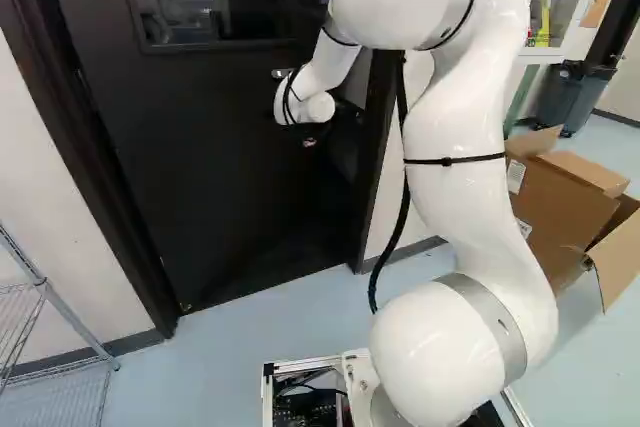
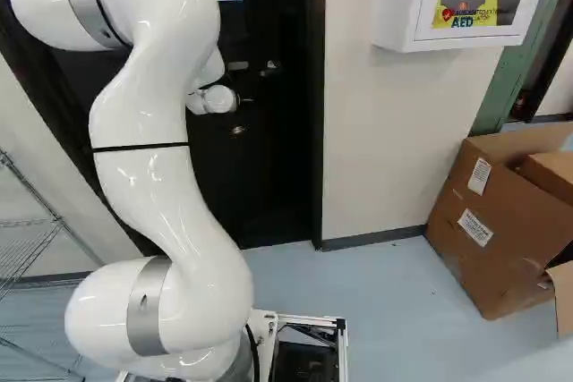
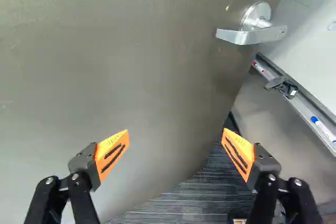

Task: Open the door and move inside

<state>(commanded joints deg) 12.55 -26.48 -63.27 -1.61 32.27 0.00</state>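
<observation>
The door (image 3: 105,72) looks to stand ajar: in the wrist view a strip of dark floor (image 3: 184,203) and part of a whiteboard (image 3: 312,35) show past its edge, so I judge the latch is free and the step in hand is swinging the door wider. Its lever handle (image 3: 249,36) sits ahead of the gripper (image 3: 175,131) and off to the side where the door's free edge is, with nothing holding it. The fingers are spread wide, orange pads (image 3: 111,153) well apart and nothing pinched between them; whether a fingertip or the wrist leans on the door, I cannot tell. The base (image 1: 302,362) is on the near side of the doorway, so moving inside is the part left to do. The next move likely calls for a steady push on the door's face, away from the base, with the base rolling forward in step so the arm (image 1: 455,187) need not overreach. The risk is the door swinging back if contact is lost, or the arm or base catching the door frame (image 2: 316,114) on the way through.
</observation>
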